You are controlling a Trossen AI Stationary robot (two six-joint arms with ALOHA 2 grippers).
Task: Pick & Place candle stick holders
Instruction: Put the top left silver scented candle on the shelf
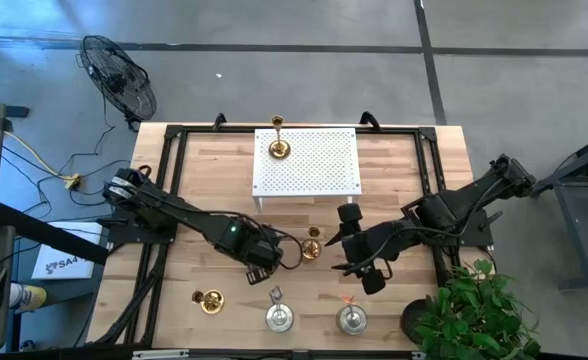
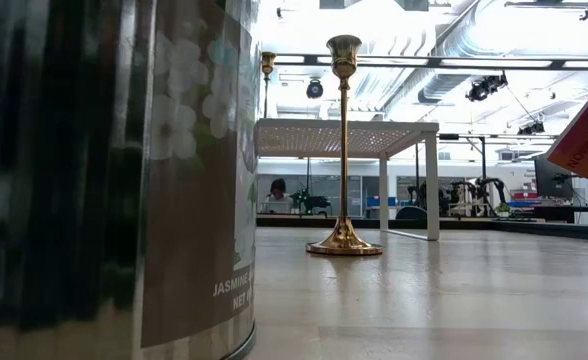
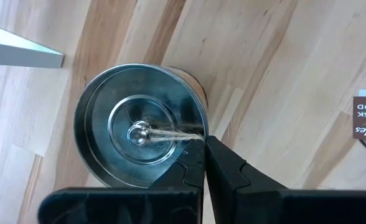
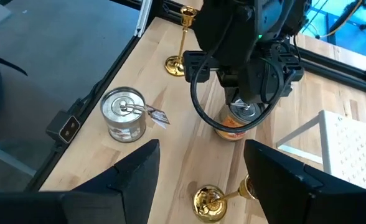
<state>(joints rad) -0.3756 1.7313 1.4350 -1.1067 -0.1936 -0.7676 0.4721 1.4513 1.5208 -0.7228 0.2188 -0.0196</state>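
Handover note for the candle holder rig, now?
Left gripper: shut at the twine of a silver tin, mid-table.
Right gripper: open, holding nothing, above a gold holder at table centre.
Done: one gold holder stands on the rack.
Left: third gold holder near the front left, two silver tins along the front edge, plus the two under the grippers.
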